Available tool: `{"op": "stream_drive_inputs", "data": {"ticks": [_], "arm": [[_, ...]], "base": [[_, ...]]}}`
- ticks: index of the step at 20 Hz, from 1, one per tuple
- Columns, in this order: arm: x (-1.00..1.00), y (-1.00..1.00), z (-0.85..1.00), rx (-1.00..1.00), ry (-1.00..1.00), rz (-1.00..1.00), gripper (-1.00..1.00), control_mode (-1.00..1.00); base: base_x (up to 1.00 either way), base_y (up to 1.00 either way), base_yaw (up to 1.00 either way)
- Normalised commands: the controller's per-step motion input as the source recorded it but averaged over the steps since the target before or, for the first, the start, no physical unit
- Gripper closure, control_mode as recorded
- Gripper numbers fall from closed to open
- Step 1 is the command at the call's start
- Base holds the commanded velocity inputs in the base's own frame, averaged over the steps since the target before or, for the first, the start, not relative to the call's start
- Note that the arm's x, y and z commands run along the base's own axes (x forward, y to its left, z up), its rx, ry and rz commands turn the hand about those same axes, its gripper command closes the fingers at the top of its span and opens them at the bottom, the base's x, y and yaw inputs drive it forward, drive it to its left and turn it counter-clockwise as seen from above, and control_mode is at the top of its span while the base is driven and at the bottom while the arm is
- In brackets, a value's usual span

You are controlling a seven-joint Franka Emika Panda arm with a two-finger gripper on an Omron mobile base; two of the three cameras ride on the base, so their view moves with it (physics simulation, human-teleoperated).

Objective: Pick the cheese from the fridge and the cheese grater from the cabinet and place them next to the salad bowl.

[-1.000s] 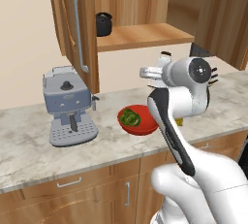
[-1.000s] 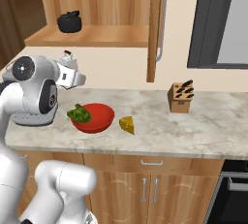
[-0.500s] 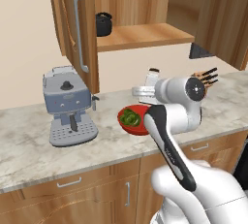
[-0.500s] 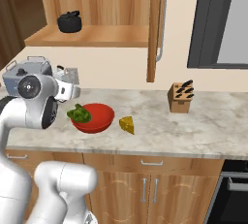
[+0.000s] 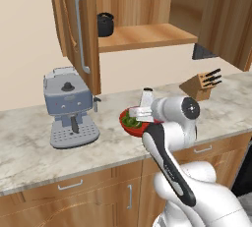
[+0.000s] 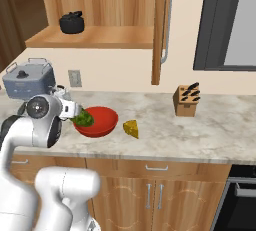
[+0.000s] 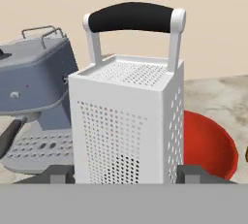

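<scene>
Gripper point(image 7: 124, 177) jaws clamp the cheese grater point(image 7: 131, 116) between the coffee machine point(image 5: 69, 108) on the left and the salad bowl point(image 6: 100, 122); cheese point(image 6: 131, 128) lies right of the bowl

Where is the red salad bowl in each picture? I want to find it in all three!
Left base view: the salad bowl sits mid-picture on the counter, partly behind the arm.
Right base view: it is left of centre, beside the cheese.
Hand view: its red rim peeks out at the lower right, behind the cheese grater.
Shared landmark: the grey coffee machine beside the bowl.
</scene>
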Motion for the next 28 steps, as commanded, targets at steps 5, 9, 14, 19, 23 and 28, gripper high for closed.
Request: {"op": "stream_drive_inputs", "data": {"ticks": [5, 9, 14, 19, 23, 28], "arm": [[0.00, 0.13, -0.01, -0.07, 0.12, -0.16, 1.00, -1.00], [0.01, 0.15, -0.09, 0.00, 0.01, -0.30, 1.00, -1.00], [0.00, 0.20, -0.33, 0.00, 0.00, -0.18, 1.00, -1.00], [0.00, 0.19, -0.43, 0.00, 0.00, -0.08, 1.00, -1.00], [0.00, 0.28, -0.23, 0.00, 0.00, -0.07, 1.00, -1.00], [0.00, 0.35, -0.16, 0.00, 0.04, -0.07, 1.00, -1.00]], "base": [[0.00, 0.00, 0.00], [0.00, 0.00, 0.00], [0.00, 0.00, 0.00], [0.00, 0.00, 0.00], [0.00, 0.00, 0.00], [0.00, 0.00, 0.00]]}}
